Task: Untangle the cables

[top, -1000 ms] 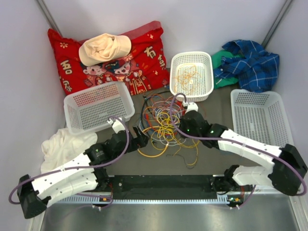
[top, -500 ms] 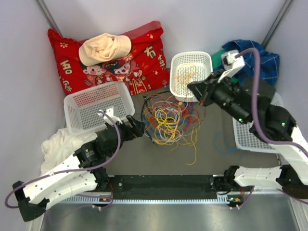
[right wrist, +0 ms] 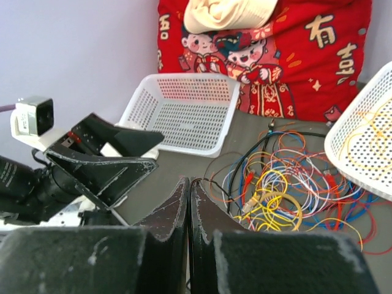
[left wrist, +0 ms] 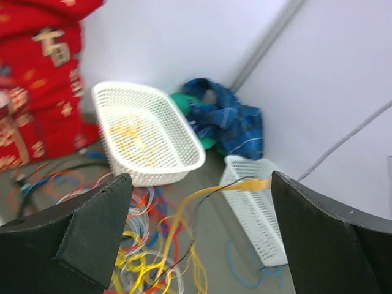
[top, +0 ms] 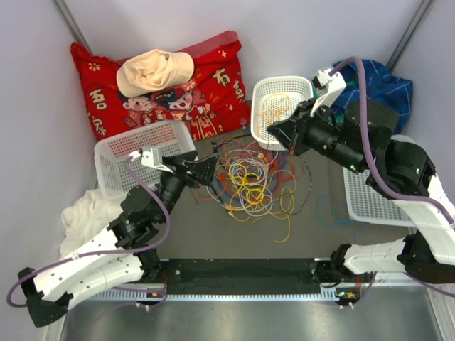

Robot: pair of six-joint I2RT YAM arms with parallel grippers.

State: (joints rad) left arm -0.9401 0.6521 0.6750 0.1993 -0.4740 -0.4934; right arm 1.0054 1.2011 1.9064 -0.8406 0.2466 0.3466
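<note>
The cables (top: 249, 181) sprawl on the counter (top: 306, 249) just in front of the small basket (top: 284, 79). The right fingers (top: 272, 133) hang pressed shut at its front corner. The left fingers (top: 208, 176) gape wide across the tangle from it. I'd take one loose strand and draw it out slowly.

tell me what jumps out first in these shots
The bright tangle of cables sits dead centre, yellow, red, blue and white loops. A red pillow lies at the back left. The left gripper gapes open at the tangle's left edge; the right gripper, shut, hangs by the back basket.
</note>
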